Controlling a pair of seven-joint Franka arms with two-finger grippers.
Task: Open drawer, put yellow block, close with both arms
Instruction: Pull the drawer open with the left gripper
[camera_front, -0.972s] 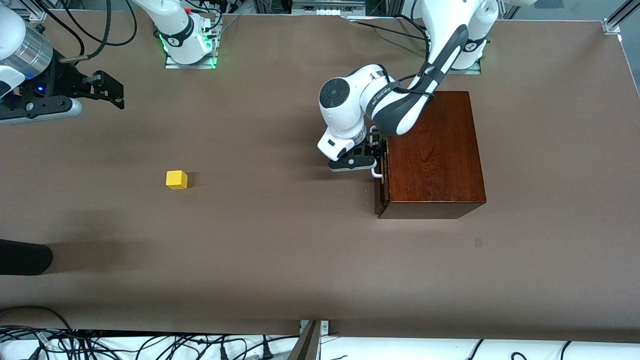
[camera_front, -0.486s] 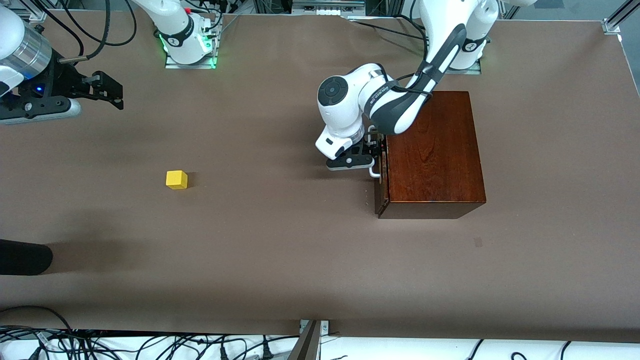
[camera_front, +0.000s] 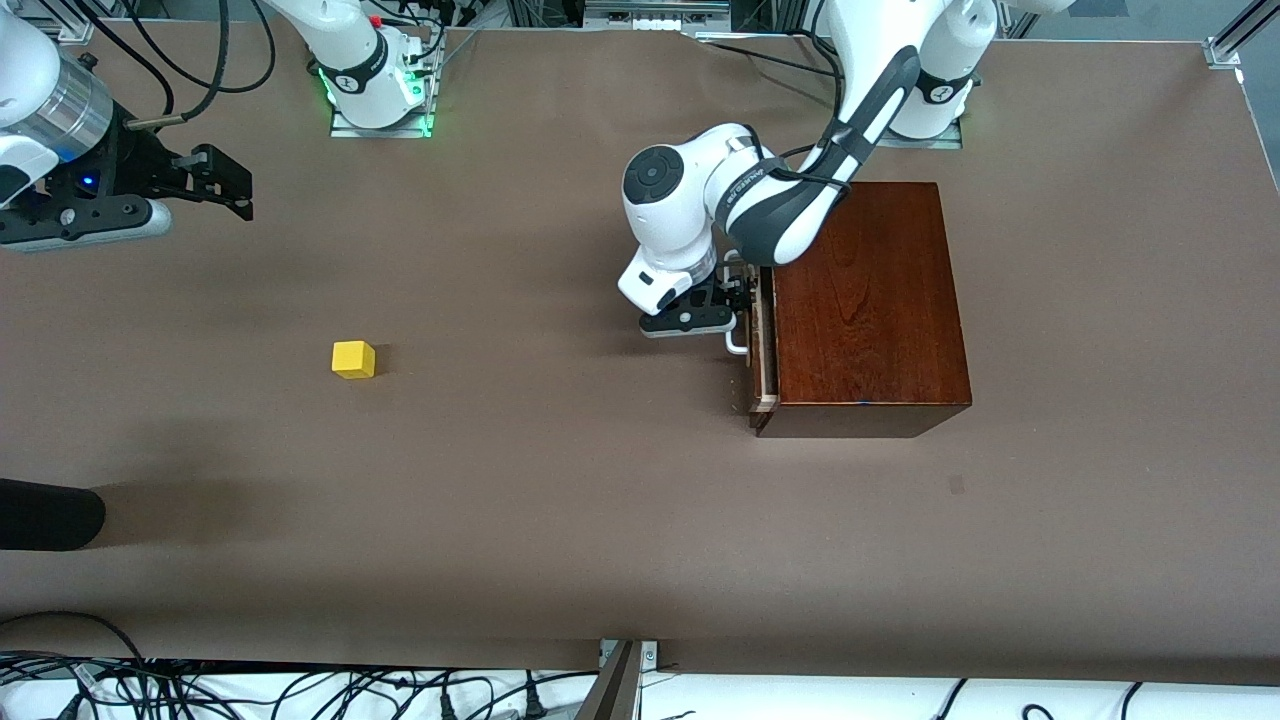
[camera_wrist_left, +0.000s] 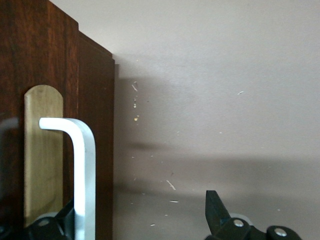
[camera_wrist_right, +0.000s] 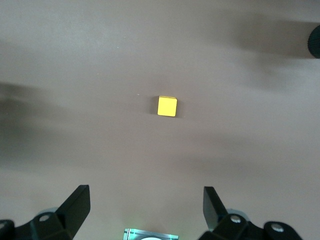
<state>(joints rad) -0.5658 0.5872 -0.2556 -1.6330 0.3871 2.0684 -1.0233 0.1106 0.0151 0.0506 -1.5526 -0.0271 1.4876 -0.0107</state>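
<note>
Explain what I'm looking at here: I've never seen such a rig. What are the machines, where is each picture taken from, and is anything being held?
Two white robot arms stand at a brown table. The wide picture looks down from across the table; the other two come from cameras on each arm's wrist. The left gripper is at the white handle of the drawer, which is slid out a little from the wooden box; one finger is against the handle, the other stands apart, so nothing is clamped. The right gripper waits open in the air, empty, looking down at the yellow block lying on the table.
</note>
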